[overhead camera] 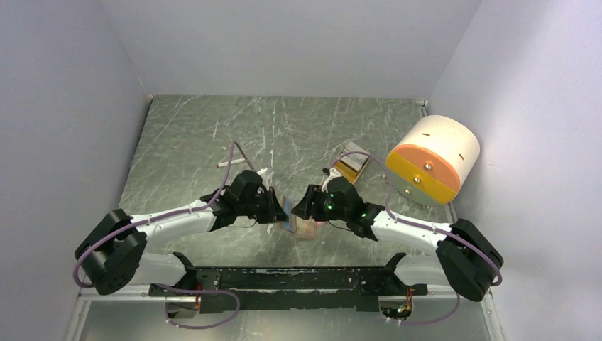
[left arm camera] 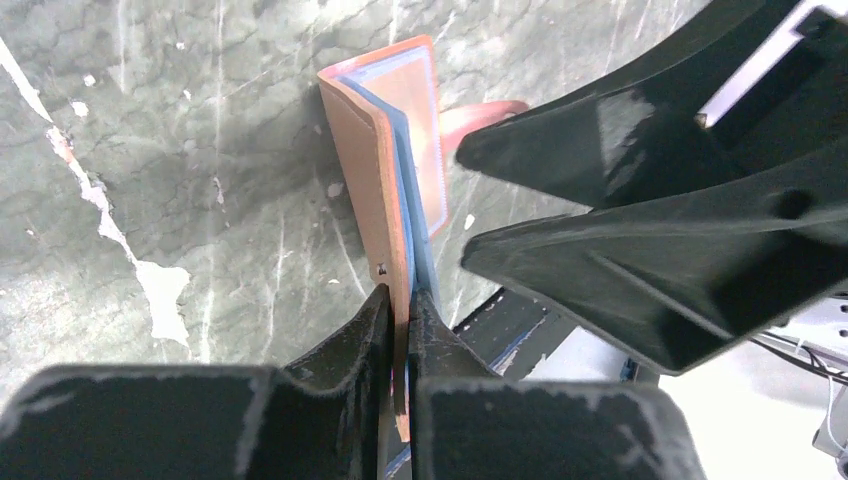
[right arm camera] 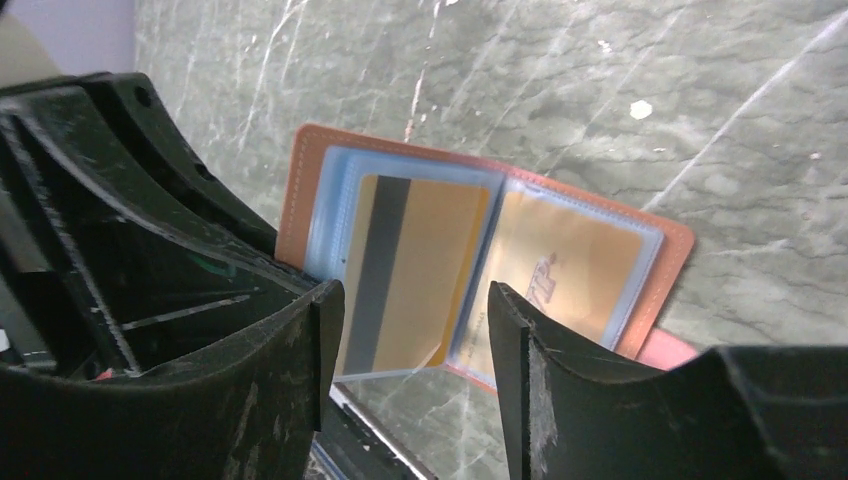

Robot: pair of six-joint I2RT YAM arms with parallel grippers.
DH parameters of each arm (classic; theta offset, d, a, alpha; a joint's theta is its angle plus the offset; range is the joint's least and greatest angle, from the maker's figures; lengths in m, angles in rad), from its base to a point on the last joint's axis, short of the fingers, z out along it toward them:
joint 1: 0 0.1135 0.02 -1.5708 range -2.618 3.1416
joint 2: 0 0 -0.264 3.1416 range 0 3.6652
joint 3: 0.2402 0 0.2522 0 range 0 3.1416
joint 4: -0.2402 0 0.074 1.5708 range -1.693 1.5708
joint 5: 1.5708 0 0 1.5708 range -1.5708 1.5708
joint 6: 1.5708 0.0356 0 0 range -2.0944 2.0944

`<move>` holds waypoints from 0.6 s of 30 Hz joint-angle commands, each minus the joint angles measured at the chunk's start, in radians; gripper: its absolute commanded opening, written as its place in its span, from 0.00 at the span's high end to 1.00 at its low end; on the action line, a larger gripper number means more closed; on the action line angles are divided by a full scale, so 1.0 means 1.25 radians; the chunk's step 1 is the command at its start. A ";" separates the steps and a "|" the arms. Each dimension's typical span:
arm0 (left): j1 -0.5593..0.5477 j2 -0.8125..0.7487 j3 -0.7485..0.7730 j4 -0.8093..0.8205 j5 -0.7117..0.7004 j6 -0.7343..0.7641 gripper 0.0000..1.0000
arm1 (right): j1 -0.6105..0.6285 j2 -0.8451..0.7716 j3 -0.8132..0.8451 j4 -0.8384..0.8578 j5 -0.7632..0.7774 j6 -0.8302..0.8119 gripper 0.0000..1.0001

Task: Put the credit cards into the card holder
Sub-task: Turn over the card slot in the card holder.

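Green marbled surface [overhead camera: 284, 135], near edge: my left tool [left arm camera: 400, 300] pinches the card holder [left arm camera: 362, 170], which stands open; my right tool [right arm camera: 415, 295] sits wide apart, facing orange-yellow cards [right arm camera: 420, 250] sleeved inside.

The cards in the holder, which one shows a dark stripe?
The orange-yellow card in the left sleeve of the card holder, seen from the right wrist; the right-sleeve card shows reddish lettering, no stripe.

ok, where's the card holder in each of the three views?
Top external: card holder low centre of the table.
Left wrist: card holder centre, edge-on, pinched by the left gripper.
Right wrist: card holder centre, open, orange-yellow card in a sleeve.
Shared landmark: the scratched grey-green table.
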 commanded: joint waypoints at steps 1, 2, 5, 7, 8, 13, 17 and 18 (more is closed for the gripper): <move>-0.012 -0.046 0.054 -0.115 -0.056 0.031 0.91 | 0.026 -0.011 0.007 0.028 -0.032 0.055 0.42; -0.013 -0.046 0.059 -0.121 -0.057 0.028 0.91 | 0.037 -0.008 0.016 0.017 -0.023 0.055 0.42; -0.023 -0.032 0.086 -0.157 -0.084 0.025 0.91 | 0.058 0.002 0.037 -0.010 0.013 0.051 0.40; -0.034 -0.016 0.108 -0.190 -0.104 0.028 0.91 | 0.058 0.003 0.029 0.006 0.011 0.058 0.40; -0.036 -0.007 0.117 -0.206 -0.108 0.029 0.91 | 0.058 0.005 0.027 0.009 0.009 0.059 0.40; -0.045 0.015 0.134 -0.207 -0.100 0.027 0.91 | 0.060 0.022 0.030 -0.003 0.024 0.049 0.40; -0.048 0.012 0.132 -0.196 -0.093 0.023 0.91 | 0.061 0.053 0.033 -0.016 0.038 0.036 0.44; -0.049 0.012 0.133 -0.197 -0.093 0.024 0.91 | 0.061 0.058 0.036 -0.025 0.044 0.033 0.45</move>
